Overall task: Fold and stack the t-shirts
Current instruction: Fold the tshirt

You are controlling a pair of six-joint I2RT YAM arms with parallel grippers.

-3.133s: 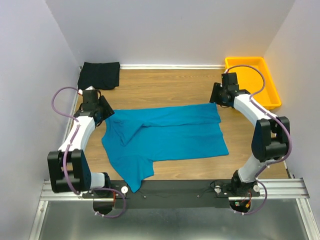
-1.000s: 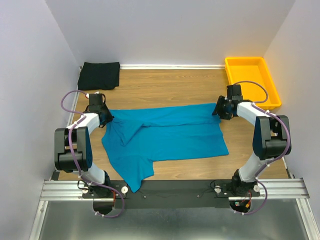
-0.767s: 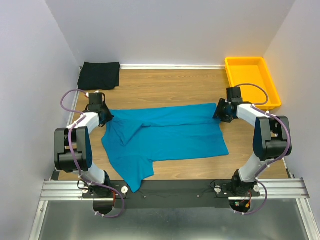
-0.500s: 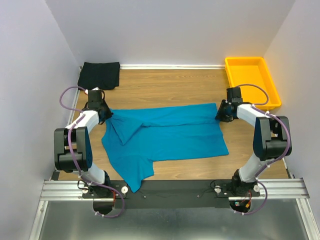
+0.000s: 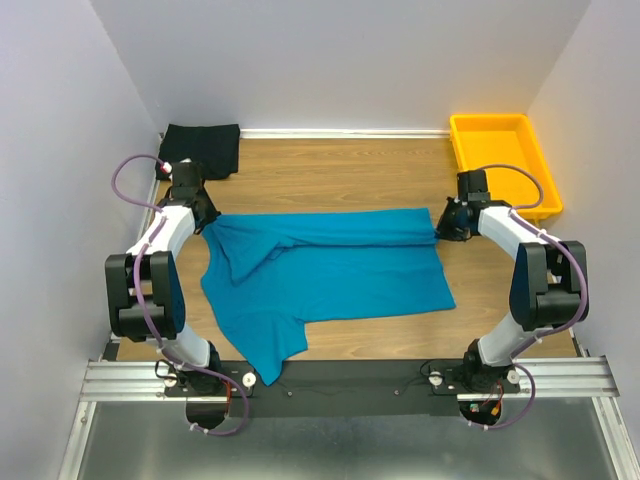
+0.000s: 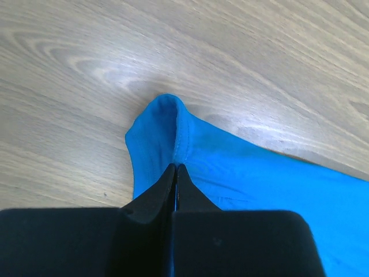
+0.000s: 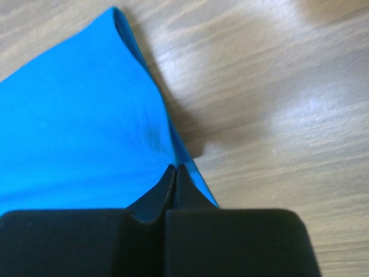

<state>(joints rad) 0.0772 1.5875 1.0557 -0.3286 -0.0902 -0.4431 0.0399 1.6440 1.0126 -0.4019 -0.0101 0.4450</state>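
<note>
A teal-blue t-shirt [image 5: 330,272] lies spread across the wooden table, its far part folded over toward the near side. My left gripper [image 5: 203,222] is shut on the shirt's far left corner [image 6: 164,130], a pinched fold of blue cloth showing at the fingertips [image 6: 175,168]. Over at the far right corner, my right gripper [image 5: 445,226] is shut on the hemmed edge [image 7: 151,124], jaws pressed together on the cloth [image 7: 174,168]. A black t-shirt [image 5: 202,150] lies folded in the far left corner of the table.
A yellow plastic tray [image 5: 504,160] stands at the far right against the wall. White walls close in the table on the left, back and right. The arms' black base rail [image 5: 340,375] runs along the near edge.
The right gripper has shut on the shirt's far right corner. The left gripper has moved slightly toward the far side and the right one toward the near side, pulling the shirt's far edge straighter and tauter.
</note>
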